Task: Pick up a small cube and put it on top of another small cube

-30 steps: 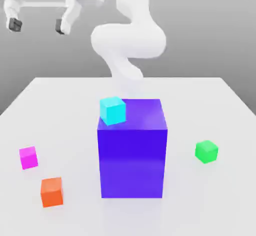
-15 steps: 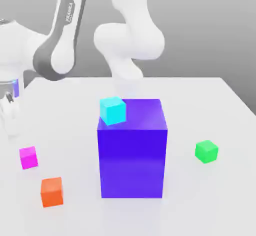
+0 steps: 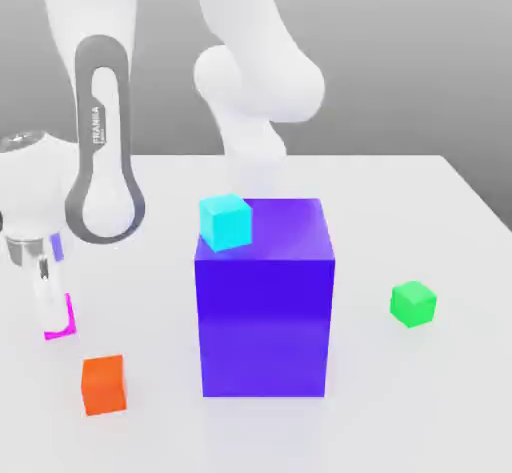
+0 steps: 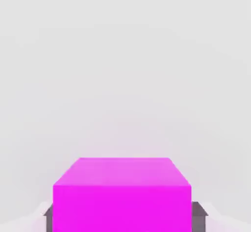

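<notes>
From my end the gripper is clamped on the pink cube down on the white table, at the exterior view's left. The green cube sits well apart at the right. A cyan cube rests on the big purple block, an orange cube nearby, grey backdrop behind.

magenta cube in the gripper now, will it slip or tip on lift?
Probably not. The magenta cube has flat parallel sides with a finger pad on each, so the gripper should hold it square. Looks rigid and small, likely light. Its smooth faces could slip slightly.
</notes>
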Robot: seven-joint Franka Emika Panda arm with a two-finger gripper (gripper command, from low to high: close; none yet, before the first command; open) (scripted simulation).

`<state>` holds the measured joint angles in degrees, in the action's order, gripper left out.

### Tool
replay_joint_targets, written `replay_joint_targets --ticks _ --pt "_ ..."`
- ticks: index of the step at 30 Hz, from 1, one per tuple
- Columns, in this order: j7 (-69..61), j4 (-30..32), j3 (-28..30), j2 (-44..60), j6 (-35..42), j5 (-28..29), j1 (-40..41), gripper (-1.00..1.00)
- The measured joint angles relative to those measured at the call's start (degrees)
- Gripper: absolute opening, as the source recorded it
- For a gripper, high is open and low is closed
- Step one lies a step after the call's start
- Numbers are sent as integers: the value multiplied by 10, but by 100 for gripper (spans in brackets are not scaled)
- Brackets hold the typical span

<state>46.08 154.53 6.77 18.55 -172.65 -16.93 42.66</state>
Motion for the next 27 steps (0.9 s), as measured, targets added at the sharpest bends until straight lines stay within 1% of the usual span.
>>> replay_joint_targets --ticks 2,6,8,13,18,21,27 --pt "19 7 24 -31 25 24 -19 -100" --pt "79 25 66 -113 86 105 -41 -100" --pt "84 17 55 -134 99 119 -56 -100" --pt "74 9 -12 -179 123 98 -171 -100" --pt "58 4 -58 -221 142 64 -296 -100" --pt "48 2 -94 -244 152 43 -353 -100" --pt "33 12 -185 -291 172 -3 -472 -100"
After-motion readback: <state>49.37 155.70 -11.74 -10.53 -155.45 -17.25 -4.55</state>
